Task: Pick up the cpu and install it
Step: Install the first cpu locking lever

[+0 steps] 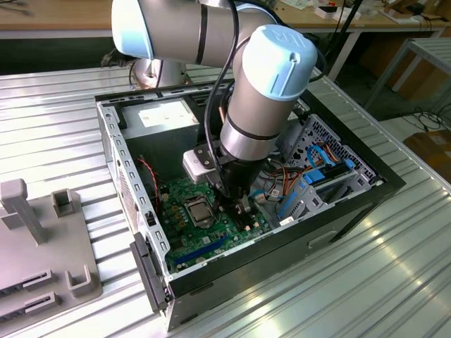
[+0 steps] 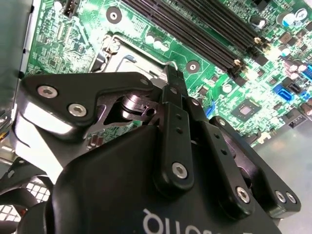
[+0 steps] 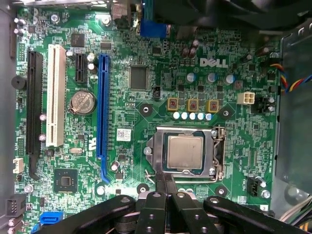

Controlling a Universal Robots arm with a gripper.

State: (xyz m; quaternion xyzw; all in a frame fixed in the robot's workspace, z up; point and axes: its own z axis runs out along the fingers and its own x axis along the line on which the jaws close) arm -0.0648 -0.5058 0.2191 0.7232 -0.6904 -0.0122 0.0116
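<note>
In the exterior view, a grey fixture block (image 1: 42, 239) sits on the ribbed metal table (image 1: 352, 282) at the exterior view's left. Next comes the open computer case (image 1: 134, 190), holding the green motherboard (image 1: 211, 232). The arm (image 1: 261, 105) reaches down into the case, and the gripper (image 1: 236, 208) hangs just above the board, beside the socket frame (image 1: 196, 211). At the exterior view's right, drive bays with blue cables (image 1: 317, 176) occupy the case.

In the first wrist view, the cpu (image 3: 185, 151) lies flat inside the socket frame (image 3: 155, 146), square to the frame edges. The gripper (image 3: 165, 183) has its fingers (image 3: 159, 187) pressed together, tips at the frame's edge, with nothing between them; the cpu is free of the tool.

Judgement: the chip is already placed in its socket. Whether the retaining lever is latched cannot be determined, so locking may remain.
</note>
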